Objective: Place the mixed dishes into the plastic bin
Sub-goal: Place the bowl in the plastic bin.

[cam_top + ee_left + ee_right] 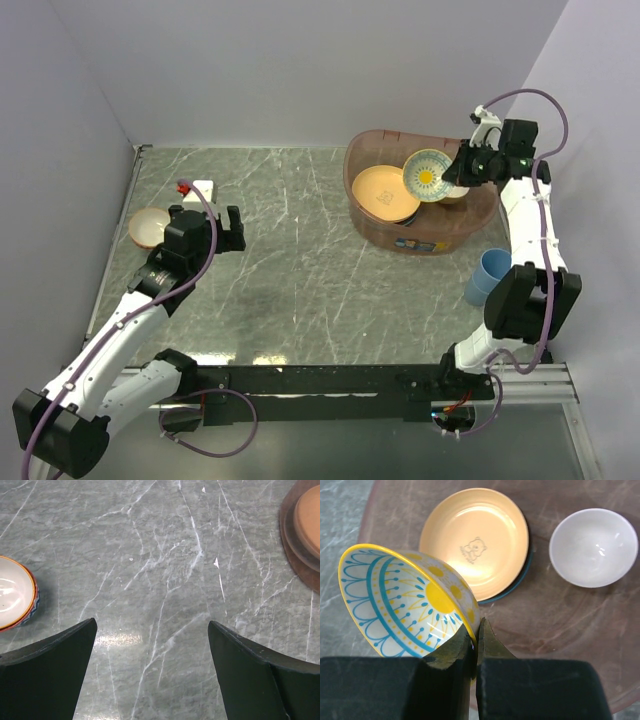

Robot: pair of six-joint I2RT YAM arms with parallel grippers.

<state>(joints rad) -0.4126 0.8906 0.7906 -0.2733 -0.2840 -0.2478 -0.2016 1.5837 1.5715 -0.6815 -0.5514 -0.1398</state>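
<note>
Currently, the right claw (476, 630) is pressed together on the rim of a yellow-and-blue patterned bowl (405, 605), holding it tilted above the plastic bin (420, 240). On the bin's floor the yellow-orange plate (475, 542) and the small cream bowl (593, 547) lie side by side without touching. The left claw (152, 624) is spread wide and empty over the bench (165, 555), with the red-patterned bowl (12, 592) resting to its left, and the light blue plastic cup (490, 272) stands on the bench just outside the bin's near right corner.
</note>
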